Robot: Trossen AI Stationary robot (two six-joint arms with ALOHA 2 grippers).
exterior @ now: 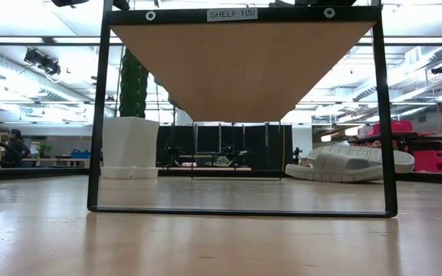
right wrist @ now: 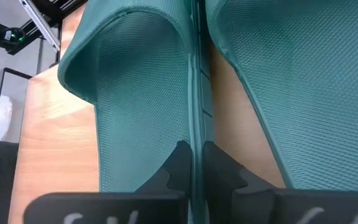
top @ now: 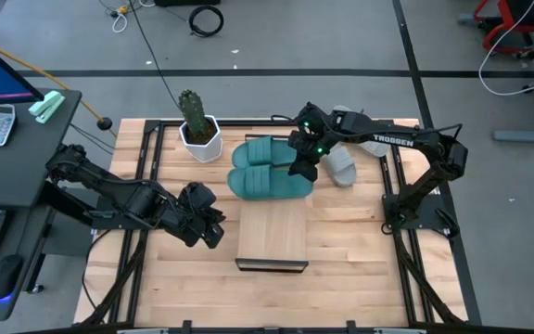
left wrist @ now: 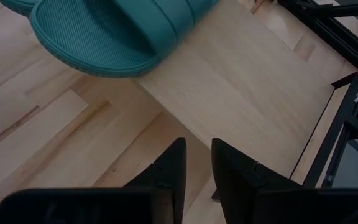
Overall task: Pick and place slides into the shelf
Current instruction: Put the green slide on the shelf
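Observation:
Two teal slides lie side by side on the far part of the shelf (top: 272,237): the farther slide (top: 265,152) and the nearer slide (top: 269,184). My right gripper (top: 304,169) stands at their right ends, shut on the nearer slide. Two light grey slides (top: 343,167) (top: 371,144) rest on the table to the right of the shelf, and the low view shows these grey slides (exterior: 359,162) sole down. My left gripper (top: 207,223) hovers left of the shelf, slightly open and holding nothing (left wrist: 198,163). In the low view the teal slides are hidden above the shelf board (exterior: 244,69). My right gripper (right wrist: 193,155) pinches a thin teal side edge (right wrist: 195,118) of the nearer slide between its two fingers, on the side facing the other teal slide. The fingers come from the table's right and lie along the slide. Whether the slide is lifted does not show.
A potted cactus (top: 197,130) stands on the table, just left of the shelf's far end, and its white pot (exterior: 130,147) shows in the low view. The shelf board sits on a black frame (exterior: 98,115). Bare board lies on the shelf's near half (left wrist: 253,81).

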